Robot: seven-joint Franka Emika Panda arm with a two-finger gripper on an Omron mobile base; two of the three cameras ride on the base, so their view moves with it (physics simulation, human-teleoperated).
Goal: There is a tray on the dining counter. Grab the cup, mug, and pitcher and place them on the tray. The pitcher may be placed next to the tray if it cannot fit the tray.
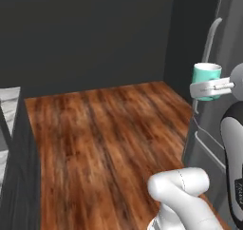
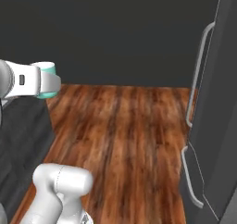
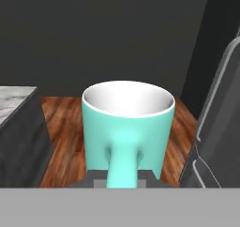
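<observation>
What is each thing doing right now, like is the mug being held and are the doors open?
mug: upright, empty, held up in the air over the floor by its handle
gripper: shut on the mug's handle
tall grey doors: closed, handles untouched
wooden floor: bare

A wooden floor point(image 1: 104, 143) of reddish-brown planks runs ahead to a dark wall, and nothing lies on the stretch in view. At nine o'clock in the left base view stands a dark-sided counter point(image 1: 21, 177), a sliver of its grey-veined marble top point(image 1: 8, 100) showing. In the hand view that marble top point(image 3: 14, 99) sits at nine o'clock too, bare on the corner shown.
</observation>
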